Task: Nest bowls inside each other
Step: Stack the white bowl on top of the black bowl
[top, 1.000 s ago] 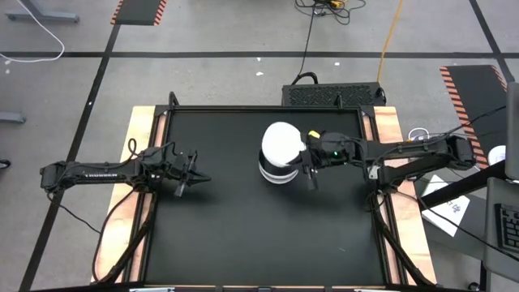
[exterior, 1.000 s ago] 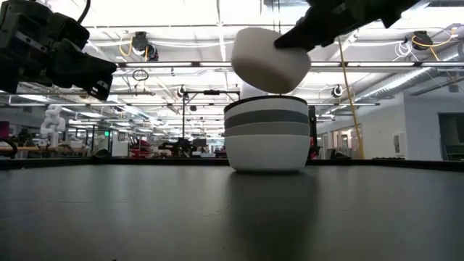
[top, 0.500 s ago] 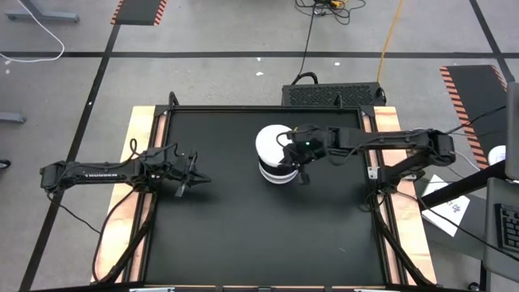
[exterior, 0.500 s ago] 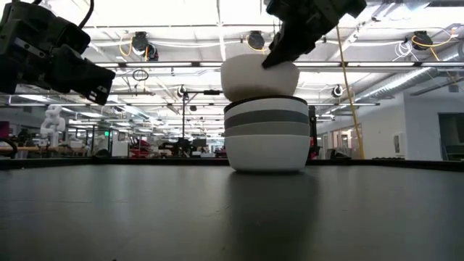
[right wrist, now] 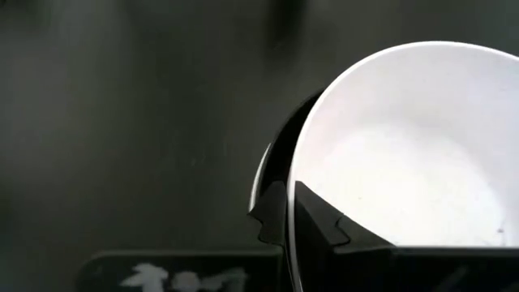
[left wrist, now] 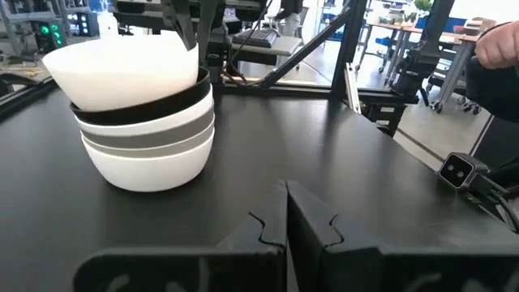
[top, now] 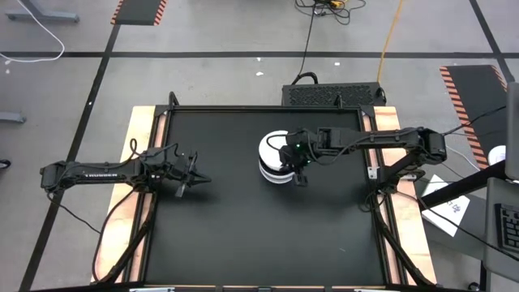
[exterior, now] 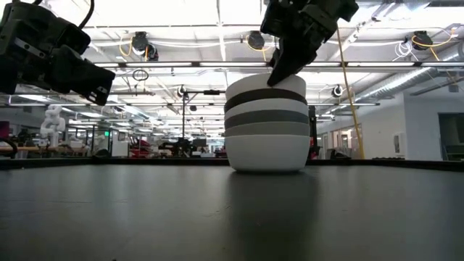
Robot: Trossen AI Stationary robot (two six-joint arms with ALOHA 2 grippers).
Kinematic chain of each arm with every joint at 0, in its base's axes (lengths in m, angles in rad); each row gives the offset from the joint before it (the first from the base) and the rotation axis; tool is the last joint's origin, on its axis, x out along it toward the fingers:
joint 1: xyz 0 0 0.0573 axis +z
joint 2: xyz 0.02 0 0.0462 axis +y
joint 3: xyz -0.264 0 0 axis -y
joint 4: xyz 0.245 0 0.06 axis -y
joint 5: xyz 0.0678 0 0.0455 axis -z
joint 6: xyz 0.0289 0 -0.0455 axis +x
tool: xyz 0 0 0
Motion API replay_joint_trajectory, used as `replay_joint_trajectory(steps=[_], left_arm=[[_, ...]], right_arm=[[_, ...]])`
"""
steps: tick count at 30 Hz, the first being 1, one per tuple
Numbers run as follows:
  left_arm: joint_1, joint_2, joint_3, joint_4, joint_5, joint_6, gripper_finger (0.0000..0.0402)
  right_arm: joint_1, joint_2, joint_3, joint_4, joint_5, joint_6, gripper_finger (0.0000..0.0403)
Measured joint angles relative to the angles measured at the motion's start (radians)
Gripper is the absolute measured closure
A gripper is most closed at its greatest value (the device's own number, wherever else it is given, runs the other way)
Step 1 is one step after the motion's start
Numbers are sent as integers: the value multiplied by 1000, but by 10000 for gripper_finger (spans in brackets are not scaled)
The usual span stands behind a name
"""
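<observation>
Now the right gripper (exterior: 279, 76), clamped on the white bowl's (left wrist: 122, 69) rim above the stack (exterior: 266, 130), should release only once it sits level.

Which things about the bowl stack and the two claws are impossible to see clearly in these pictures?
- Number of bowls in the stack: low and left wrist views show only outer bands; the top white bowl covers the insides.
- Whether the top bowl sits fully down: high view, the right claw covers part of it.
- Right wrist view: the picture edge cuts off the bowl.
- Left claw: waits apart at the table's left; low view crops it.
</observation>
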Motion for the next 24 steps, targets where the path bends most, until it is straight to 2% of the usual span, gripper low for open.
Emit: replay_joint_trajectory(steps=[8,24], left_arm=[[0,0,0,-3,0,-8,398],[0,0,0,-4,0,-17,398]], right_arm=[[18,0,-23,61,4,71,403],[26,-2,-90,101,2,96,396]])
